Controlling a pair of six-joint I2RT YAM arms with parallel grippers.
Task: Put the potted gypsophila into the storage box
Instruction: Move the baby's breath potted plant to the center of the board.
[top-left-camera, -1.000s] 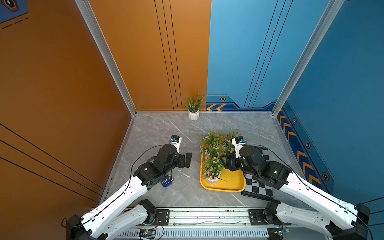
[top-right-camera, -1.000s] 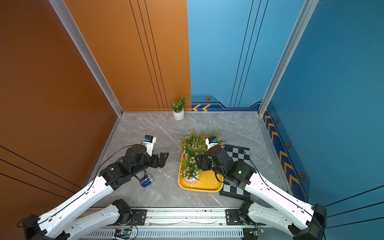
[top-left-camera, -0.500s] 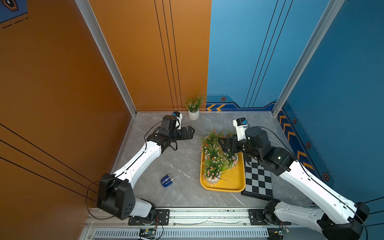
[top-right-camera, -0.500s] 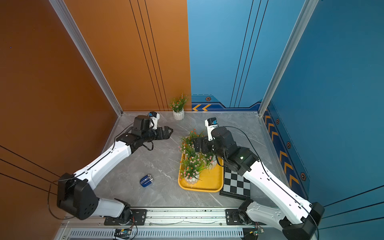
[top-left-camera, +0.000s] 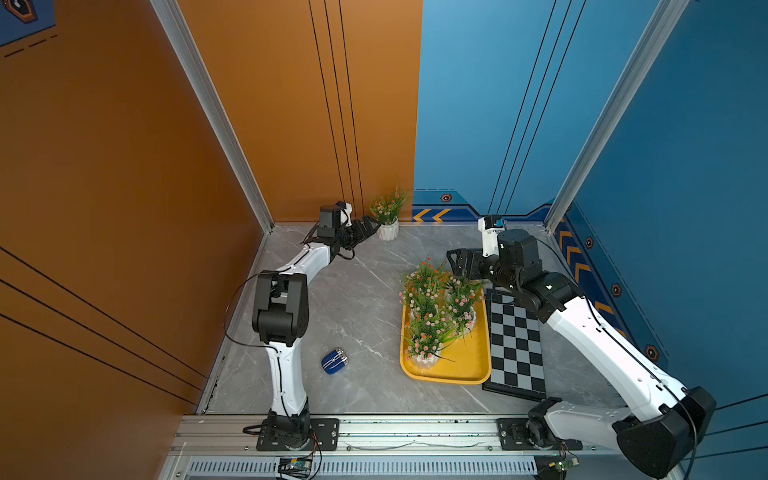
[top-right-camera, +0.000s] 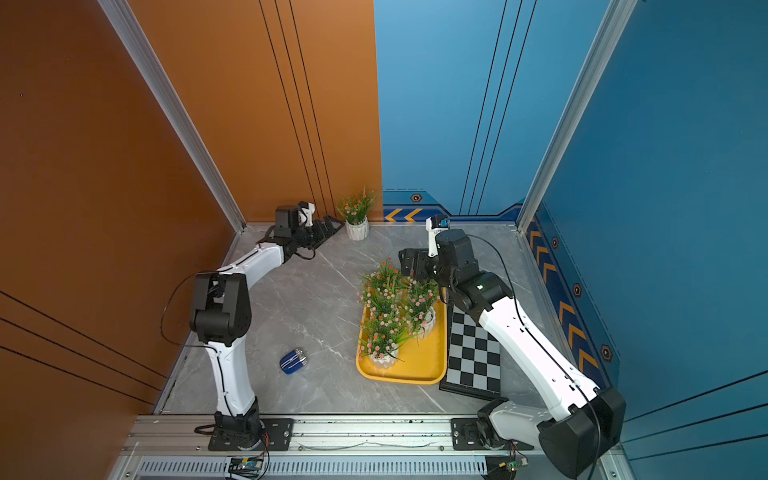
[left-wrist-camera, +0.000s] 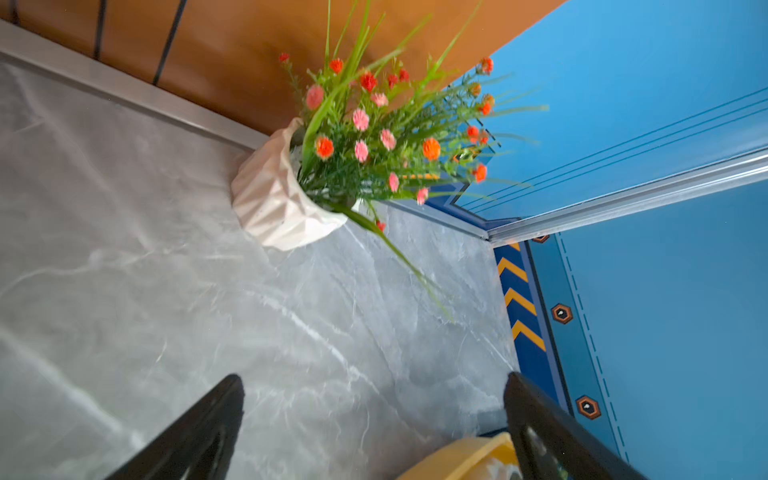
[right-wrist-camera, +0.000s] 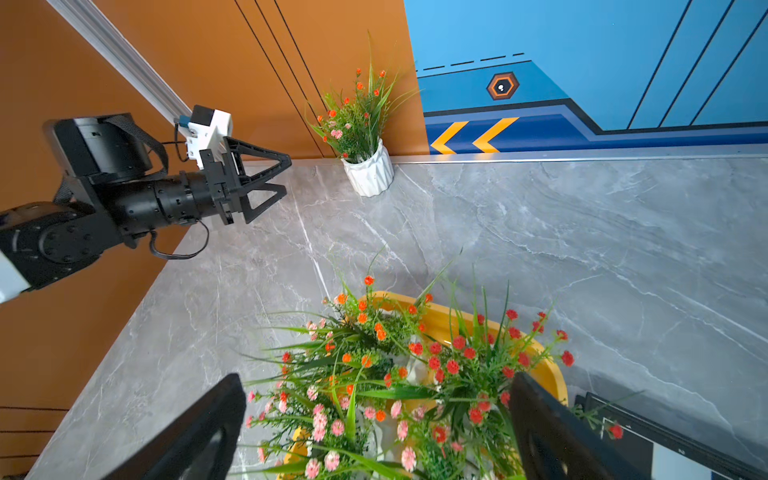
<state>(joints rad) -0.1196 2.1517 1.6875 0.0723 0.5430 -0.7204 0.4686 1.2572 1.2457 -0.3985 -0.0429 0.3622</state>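
One potted gypsophila (top-left-camera: 388, 216) in a white ribbed pot (left-wrist-camera: 286, 195) stands on the floor against the back wall, also seen from the right wrist (right-wrist-camera: 368, 166). My left gripper (top-left-camera: 368, 228) is open, level with the pot and just to its left, apart from it; nothing lies between its fingers (left-wrist-camera: 216, 411). The yellow storage box (top-left-camera: 465, 365) holds three more potted plants (top-left-camera: 426, 336). My right gripper (top-left-camera: 455, 262) hovers open and empty over the box's far end, above the flowers (right-wrist-camera: 457, 365).
A black-and-white chequered board (top-left-camera: 515, 340) lies along the box's right side. A small blue object (top-left-camera: 333, 360) rests on the floor near the left arm's base. Orange and blue walls enclose the grey marble floor (top-left-camera: 365, 299).
The left arm has stretched from near the front to the back wall, beside the lone pot. The right gripper has opened, let go of a plant in the box and risen backward.
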